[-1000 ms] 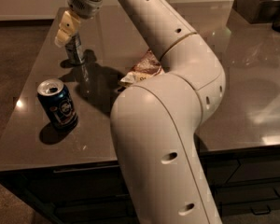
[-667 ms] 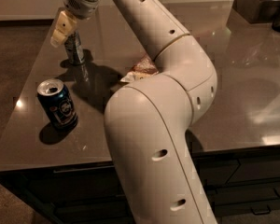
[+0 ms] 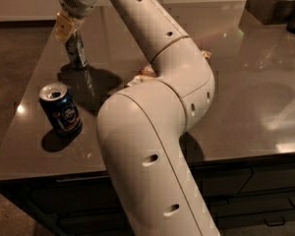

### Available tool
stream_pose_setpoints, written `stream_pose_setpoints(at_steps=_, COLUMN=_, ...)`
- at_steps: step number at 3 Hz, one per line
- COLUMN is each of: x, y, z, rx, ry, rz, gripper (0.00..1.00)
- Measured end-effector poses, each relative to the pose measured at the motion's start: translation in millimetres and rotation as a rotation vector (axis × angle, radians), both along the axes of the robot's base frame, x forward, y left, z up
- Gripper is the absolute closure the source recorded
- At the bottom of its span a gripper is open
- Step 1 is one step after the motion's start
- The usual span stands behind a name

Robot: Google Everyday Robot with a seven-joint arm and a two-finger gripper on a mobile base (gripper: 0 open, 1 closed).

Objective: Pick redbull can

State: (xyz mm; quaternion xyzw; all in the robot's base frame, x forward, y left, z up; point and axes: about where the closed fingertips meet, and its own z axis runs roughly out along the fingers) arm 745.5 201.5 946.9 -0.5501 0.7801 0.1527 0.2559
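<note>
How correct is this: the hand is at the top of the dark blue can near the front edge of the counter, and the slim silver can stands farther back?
One thing is wrong: the camera view shows the hand at the top of the slim silver can, not the dark blue can. The rest holds: the dark blue can is near the front edge of the counter.

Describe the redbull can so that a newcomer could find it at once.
Start at the grey table and look to its far left corner, under the robot's hand. The redbull can stands there: slim and silver-grey, unlike the wider dark blue can nearer the front edge.
</note>
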Motion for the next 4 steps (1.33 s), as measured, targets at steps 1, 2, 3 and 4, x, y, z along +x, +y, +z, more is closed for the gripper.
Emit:
stream_pose_setpoints(at_steps=1, x=-1.4, y=-6.8, z=12.8, rx=-0.008, ry=-0.021, rz=0.009, gripper=0.72)
stream_pose_setpoints(at_steps=2, x=-18.0, y=-17.4, z=50.7, rx=-0.024, ry=-0.082, rz=0.063, gripper=0.96)
stream_pose_setpoints(at_steps=3, x=-35.5, y=-28.2, z=83.4, rx=-0.035, ry=-0.133, rz=0.110, gripper=1.00)
stream_pose_setpoints(at_steps=4, x=-35.5, y=-28.2, z=83.4, rx=-0.035, ry=-0.133, rz=0.110, gripper=1.00)
